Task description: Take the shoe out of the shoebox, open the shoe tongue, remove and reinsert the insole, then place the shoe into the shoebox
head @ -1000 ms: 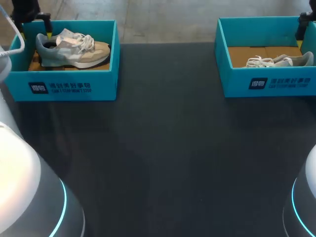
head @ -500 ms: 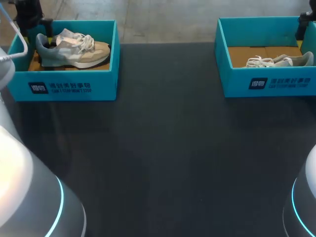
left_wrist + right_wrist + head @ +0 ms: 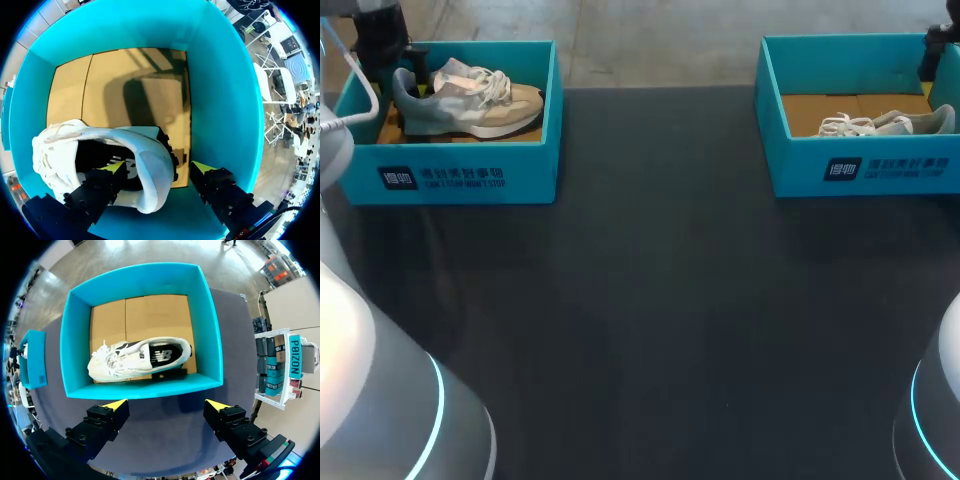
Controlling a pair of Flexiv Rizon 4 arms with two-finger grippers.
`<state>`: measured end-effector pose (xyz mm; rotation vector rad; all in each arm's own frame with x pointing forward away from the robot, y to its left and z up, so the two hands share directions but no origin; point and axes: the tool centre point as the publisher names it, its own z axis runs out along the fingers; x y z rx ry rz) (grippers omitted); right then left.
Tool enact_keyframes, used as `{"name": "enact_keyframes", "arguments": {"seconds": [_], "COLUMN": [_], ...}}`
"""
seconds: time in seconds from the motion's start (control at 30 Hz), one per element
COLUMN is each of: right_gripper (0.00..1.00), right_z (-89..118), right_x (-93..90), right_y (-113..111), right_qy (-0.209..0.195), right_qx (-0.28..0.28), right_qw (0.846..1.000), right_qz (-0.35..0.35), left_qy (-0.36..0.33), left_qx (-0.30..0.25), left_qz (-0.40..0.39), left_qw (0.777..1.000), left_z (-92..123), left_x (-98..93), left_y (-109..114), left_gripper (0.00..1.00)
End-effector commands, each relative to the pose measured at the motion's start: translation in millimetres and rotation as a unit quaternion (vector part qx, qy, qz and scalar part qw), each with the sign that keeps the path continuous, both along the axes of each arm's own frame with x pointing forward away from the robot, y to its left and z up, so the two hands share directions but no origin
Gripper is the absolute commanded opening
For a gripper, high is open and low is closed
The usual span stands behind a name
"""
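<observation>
Jaws on both arms are spread open. The left gripper (image 3: 157, 167) straddles the heel of the grey-and-tan shoe (image 3: 470, 100), one yellow tip inside the padded collar (image 3: 152, 150) and the other outside, not pinching yet. Over the last second that arm only nudged in at the heel. The shoe hasn't budged from its teal shoebox (image 3: 225, 100), so step one looks barely started. Soft collar, floppy white laces (image 3: 496, 82), stiff cardboard walls. The right gripper (image 3: 167, 404) hovers over the white shoe (image 3: 135, 357) in the other shoebox (image 3: 75, 340).
</observation>
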<state>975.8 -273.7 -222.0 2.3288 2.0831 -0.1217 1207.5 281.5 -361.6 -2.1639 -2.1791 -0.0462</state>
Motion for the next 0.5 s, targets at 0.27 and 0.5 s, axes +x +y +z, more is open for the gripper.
{"name": "enact_keyframes", "arguments": {"seconds": [0.27, 0.5], "right_gripper": [1.0, 1.0], "right_z": [0, 0], "right_x": [-1.3, -1.3], "right_y": [0, 0], "right_qy": [-0.001, -0.001], "right_qx": [0.0, 0.0], "right_qw": [1.0, 1.0], "right_qz": [0.0, 0.0], "left_qy": [0.087, 0.093], "left_qx": [0.0, 0.006], "left_qz": [0.004, 0.004], "left_qw": [0.996, 0.996], "left_z": [-13, -20], "left_x": [9.5, 9.5], "left_y": [0, -1], "left_gripper": [0.76, 0.73]}}
